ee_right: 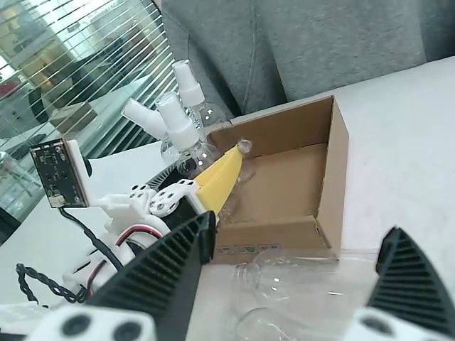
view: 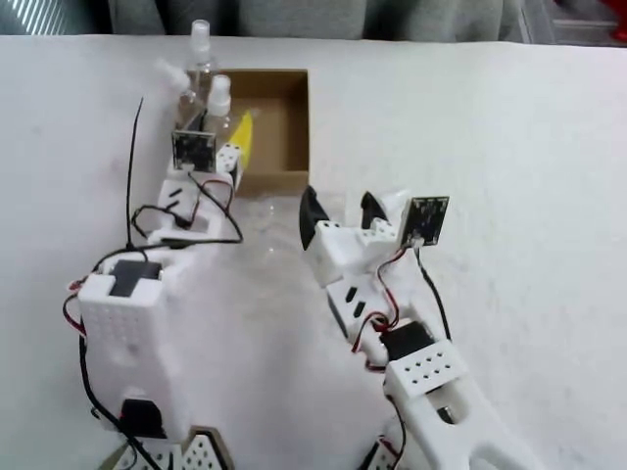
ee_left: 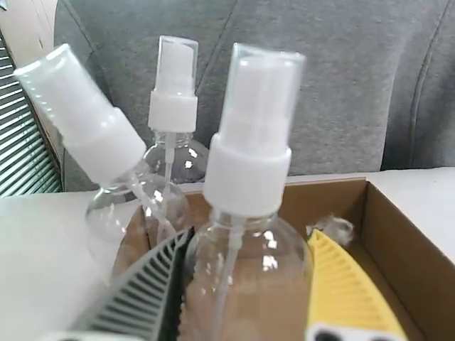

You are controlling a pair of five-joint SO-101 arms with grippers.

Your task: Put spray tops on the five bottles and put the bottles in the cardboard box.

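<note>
Left wrist view: my left gripper (ee_left: 254,241) clamps a capped bottle (ee_left: 250,149) by its belly at the cardboard box (ee_left: 402,234) left wall; likely light, slick plastic, so I squeeze gently. My right gripper (ee_right: 302,231) gapes wide above uncapped bottles (ee_right: 284,277) by the near wall

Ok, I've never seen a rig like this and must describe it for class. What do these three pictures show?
Two small robot arms sit side by side at a white table. One picture looks down from above; the other two come from cameras on the arms' wrists. The left end effector is shut on a clear bottle with a spray top, by the cardboard box. Two more topped bottles are in the box. The right end effector is open, facing clear bottles lying on the table before the box.
</note>
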